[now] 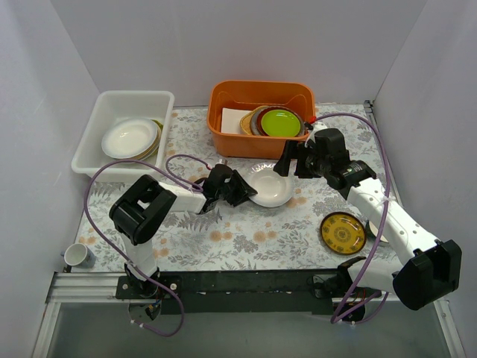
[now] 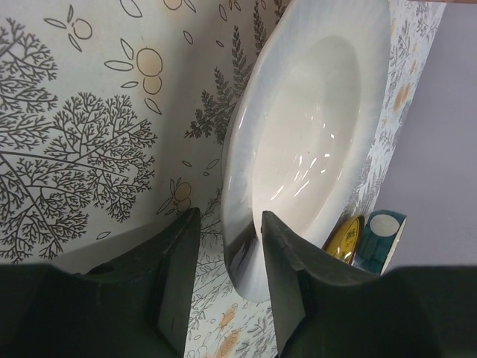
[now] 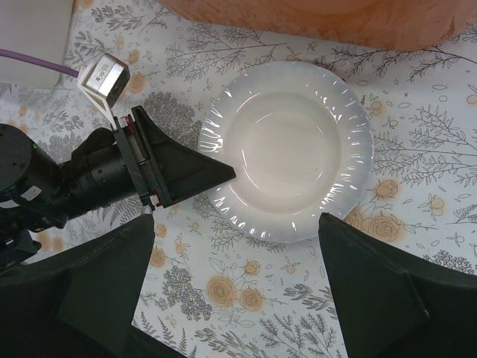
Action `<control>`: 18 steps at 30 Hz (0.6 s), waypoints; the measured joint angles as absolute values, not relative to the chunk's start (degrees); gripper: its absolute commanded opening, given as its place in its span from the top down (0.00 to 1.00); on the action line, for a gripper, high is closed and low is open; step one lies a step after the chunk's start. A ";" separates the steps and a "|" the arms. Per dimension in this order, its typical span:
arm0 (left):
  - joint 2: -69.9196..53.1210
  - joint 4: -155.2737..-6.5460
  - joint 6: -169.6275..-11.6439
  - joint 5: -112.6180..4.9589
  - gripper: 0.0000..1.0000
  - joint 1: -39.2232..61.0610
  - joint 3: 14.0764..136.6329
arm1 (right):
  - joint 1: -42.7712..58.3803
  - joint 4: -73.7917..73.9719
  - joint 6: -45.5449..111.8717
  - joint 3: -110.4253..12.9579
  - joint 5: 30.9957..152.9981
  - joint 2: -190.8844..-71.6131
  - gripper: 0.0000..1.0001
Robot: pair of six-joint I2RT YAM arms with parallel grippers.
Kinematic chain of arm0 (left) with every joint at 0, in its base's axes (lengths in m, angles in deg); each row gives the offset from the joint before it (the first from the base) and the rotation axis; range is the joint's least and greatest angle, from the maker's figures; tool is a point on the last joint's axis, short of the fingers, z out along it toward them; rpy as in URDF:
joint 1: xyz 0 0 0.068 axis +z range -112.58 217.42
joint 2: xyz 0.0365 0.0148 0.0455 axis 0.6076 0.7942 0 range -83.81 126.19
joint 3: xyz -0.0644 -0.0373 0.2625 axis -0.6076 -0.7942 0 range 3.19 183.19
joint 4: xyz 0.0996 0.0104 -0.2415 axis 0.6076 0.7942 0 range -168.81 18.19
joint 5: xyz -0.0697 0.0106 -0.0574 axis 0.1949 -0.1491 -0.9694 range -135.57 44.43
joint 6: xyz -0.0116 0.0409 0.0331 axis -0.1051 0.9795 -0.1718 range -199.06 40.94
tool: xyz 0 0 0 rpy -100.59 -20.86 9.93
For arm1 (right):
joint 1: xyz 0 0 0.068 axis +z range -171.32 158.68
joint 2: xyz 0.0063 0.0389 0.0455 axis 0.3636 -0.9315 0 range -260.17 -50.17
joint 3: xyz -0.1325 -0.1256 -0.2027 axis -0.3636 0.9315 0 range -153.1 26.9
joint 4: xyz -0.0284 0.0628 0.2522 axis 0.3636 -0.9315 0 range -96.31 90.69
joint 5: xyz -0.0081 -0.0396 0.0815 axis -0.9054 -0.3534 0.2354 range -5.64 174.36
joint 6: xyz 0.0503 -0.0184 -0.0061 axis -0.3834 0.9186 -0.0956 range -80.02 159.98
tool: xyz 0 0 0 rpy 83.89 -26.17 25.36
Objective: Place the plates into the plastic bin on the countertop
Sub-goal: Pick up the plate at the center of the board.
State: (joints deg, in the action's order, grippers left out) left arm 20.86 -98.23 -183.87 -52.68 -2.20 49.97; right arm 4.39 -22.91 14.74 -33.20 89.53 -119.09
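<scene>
We see the left tool (image 1: pixel 238 188) lying low over the bench (image 1: pixel 246 239). Its fingers (image 2: pixel 179 268) are set narrow, astride the rim of a white plate (image 1: pixel 272 186). One finger lies over the plate's inner slope and seems to touch it. The other is on the outer side of the rim, and a thin strip of bench shows between it and the rim, so this tool is not clamped on the plate. The rest of the plate stretches away ahead of the fingertips, resting on the bench.

The right tool (image 1: pixel 292 164) hangs above the same plate, pointing down, with its two fingers spread wide and holding nothing. In its wrist view the plate lies just ahead of the fingertips, centred between them. The left tool reaches the rim from the left side.

The bin (image 1: pixel 88 138) stands well behind the left tool, on the side away from its fingertips, toward the far edge of the bench. In it is a stack (image 1: pixel 133 138) of plates with a white one on top.

An orange tub (image 1: pixel 246 145) stands just beyond the right tool and holds more plates, a lime-green one (image 1: pixel 281 121) uppermost. A gold plate (image 1: pixel 343 233) lies on the bench back along the right arm, beside its forearm. A cup (image 1: pixel 76 255) sits well apart from both tools, near the left arm's base.
</scene>
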 measured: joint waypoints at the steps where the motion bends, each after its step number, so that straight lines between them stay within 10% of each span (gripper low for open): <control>1: 20.97 -98.29 -183.87 -52.70 0.66 -2.20 49.97 | 4.39 -22.91 14.74 -33.20 89.53 -119.09 0.02; 18: 23.26 -102.27 -186.49 -53.27 1.00 -2.13 50.56 | 4.06 -22.91 14.77 -33.17 89.72 -118.61 0.02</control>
State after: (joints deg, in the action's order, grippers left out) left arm 23.26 -102.27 -186.49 -53.27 -2.13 50.56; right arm 4.06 -22.91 14.77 -33.17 89.72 -118.61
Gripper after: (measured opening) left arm 0.162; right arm 0.982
